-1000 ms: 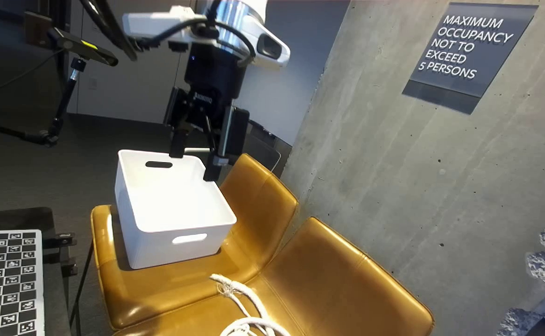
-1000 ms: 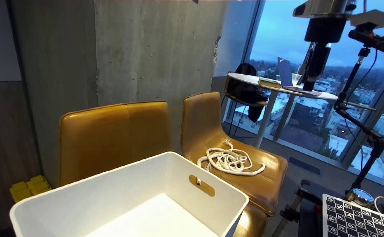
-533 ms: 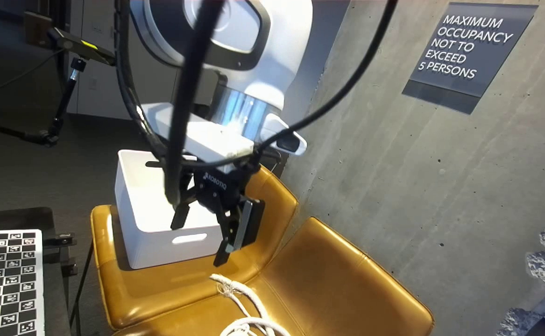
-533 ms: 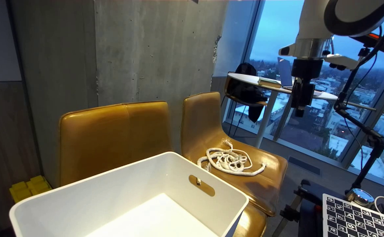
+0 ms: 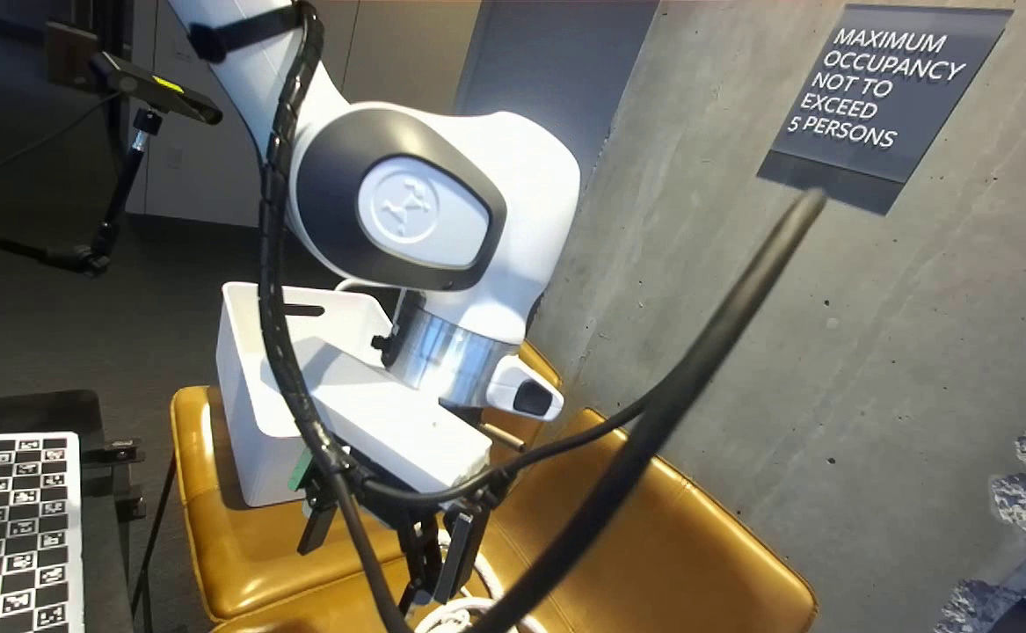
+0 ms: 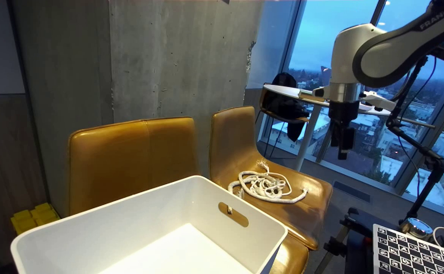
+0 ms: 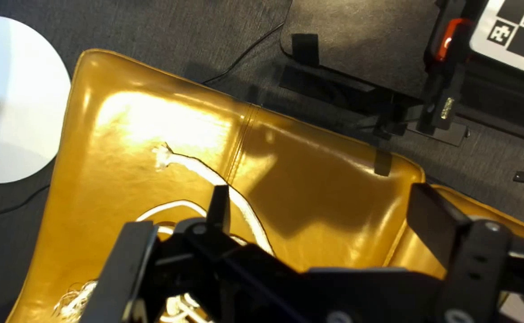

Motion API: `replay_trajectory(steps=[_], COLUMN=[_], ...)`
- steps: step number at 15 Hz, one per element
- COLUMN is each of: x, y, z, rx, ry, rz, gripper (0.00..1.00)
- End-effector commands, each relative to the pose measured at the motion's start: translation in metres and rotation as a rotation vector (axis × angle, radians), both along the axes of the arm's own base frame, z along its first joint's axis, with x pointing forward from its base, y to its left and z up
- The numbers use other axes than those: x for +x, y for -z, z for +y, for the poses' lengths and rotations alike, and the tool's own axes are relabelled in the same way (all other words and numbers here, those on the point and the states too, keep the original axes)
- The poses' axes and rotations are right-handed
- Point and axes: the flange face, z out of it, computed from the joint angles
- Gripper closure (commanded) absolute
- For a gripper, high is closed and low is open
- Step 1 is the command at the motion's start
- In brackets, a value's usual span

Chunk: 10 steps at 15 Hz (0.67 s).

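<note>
While the Robotiq gripper hangs spread wide, unclenched, near tangled white rope, white plastic bin on left chair looks bare inside where visible.

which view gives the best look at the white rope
An exterior view: most of the white rope lies in plain sight on the chair seat. The wrist view shows a frayed end, but the gripper hides its middle. An exterior view also shows the rope, partly blocked by the gripper and black cable, cropped at the bottom.
</note>
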Motion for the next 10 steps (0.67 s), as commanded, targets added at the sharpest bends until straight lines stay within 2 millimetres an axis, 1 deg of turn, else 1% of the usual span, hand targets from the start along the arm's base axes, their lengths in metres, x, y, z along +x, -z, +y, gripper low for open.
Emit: replay_trajectory(steps=[1, 7, 10], x=[0.003, -0.003, 0.002], y=[0.032, 0.093, 0.117], z=[0.0, 0.002, -0.002], rx=[-0.045, -0.141, -0.177], ry=[-0.06, -0.124, -0.129], rz=[0.014, 0.01, 0.011], gripper=[0.0, 0.0, 0.0])
